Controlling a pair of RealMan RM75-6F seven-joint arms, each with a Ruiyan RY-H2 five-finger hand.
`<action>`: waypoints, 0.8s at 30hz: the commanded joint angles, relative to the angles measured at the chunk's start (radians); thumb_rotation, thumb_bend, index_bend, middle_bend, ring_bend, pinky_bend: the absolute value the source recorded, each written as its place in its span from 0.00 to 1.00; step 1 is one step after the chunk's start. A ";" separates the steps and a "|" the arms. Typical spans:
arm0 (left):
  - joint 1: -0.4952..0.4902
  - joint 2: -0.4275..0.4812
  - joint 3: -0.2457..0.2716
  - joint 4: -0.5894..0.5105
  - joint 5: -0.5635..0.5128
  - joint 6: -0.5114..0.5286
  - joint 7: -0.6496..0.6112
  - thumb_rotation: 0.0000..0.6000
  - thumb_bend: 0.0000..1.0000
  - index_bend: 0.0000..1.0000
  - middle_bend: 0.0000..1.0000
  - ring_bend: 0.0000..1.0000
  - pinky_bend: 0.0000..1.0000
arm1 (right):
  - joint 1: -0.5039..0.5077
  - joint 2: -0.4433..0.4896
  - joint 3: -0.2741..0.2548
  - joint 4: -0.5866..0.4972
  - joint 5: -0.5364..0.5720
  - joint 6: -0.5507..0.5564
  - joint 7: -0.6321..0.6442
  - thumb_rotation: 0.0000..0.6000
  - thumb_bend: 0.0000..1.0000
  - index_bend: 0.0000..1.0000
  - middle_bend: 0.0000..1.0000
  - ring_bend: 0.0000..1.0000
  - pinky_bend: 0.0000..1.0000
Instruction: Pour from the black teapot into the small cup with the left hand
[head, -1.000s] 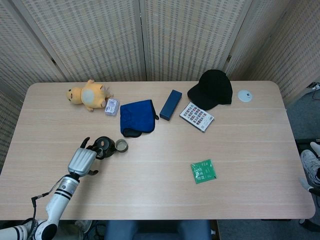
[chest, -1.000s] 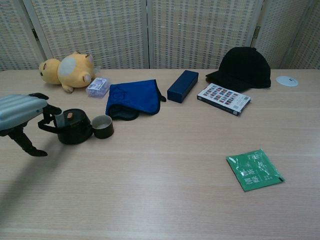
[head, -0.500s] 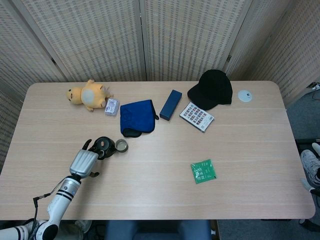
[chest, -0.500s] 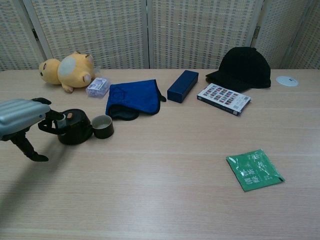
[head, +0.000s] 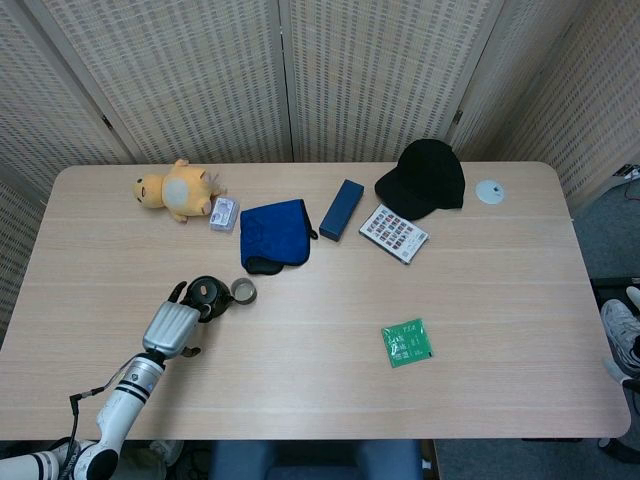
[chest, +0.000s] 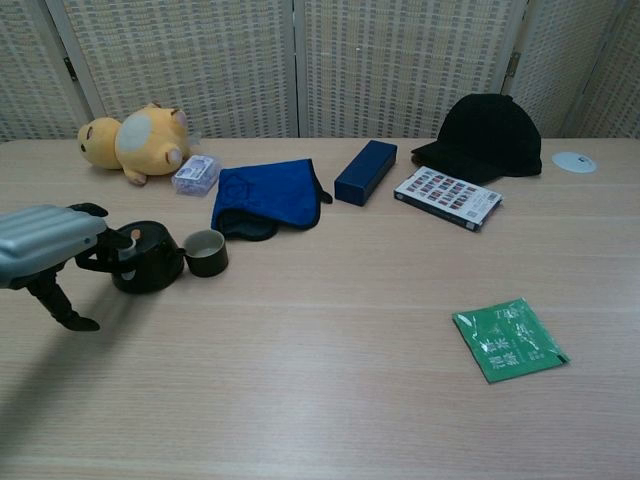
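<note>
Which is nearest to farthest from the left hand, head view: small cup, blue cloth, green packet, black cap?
From the left hand:
1. Small cup, just right of it.
2. Blue cloth, beyond the cup.
3. Green packet, centre-right.
4. Black cap, far right.

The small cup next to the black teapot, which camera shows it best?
The chest view: the small cup shows from the side with its rim and dark wall clear, right beside the black teapot. The head view shows it only from above, as a tiny ring.

The flat green foil packet at lower right carries white print, too small to read; nothing else is legible.
</note>
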 joint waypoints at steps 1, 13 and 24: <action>0.000 0.003 0.002 -0.009 -0.006 0.001 0.013 1.00 0.07 0.43 0.40 0.38 0.00 | 0.000 0.000 0.000 0.000 0.001 0.000 0.000 1.00 0.14 0.11 0.16 0.08 0.11; 0.005 0.006 0.009 -0.031 -0.036 0.007 0.046 1.00 0.07 0.43 0.42 0.42 0.00 | -0.001 0.001 0.000 -0.002 -0.001 0.000 0.000 1.00 0.14 0.11 0.16 0.08 0.11; 0.003 0.002 0.014 -0.034 -0.056 -0.005 0.055 1.00 0.08 0.43 0.44 0.43 0.00 | -0.001 0.001 0.001 -0.002 0.000 -0.002 0.000 1.00 0.14 0.11 0.16 0.08 0.11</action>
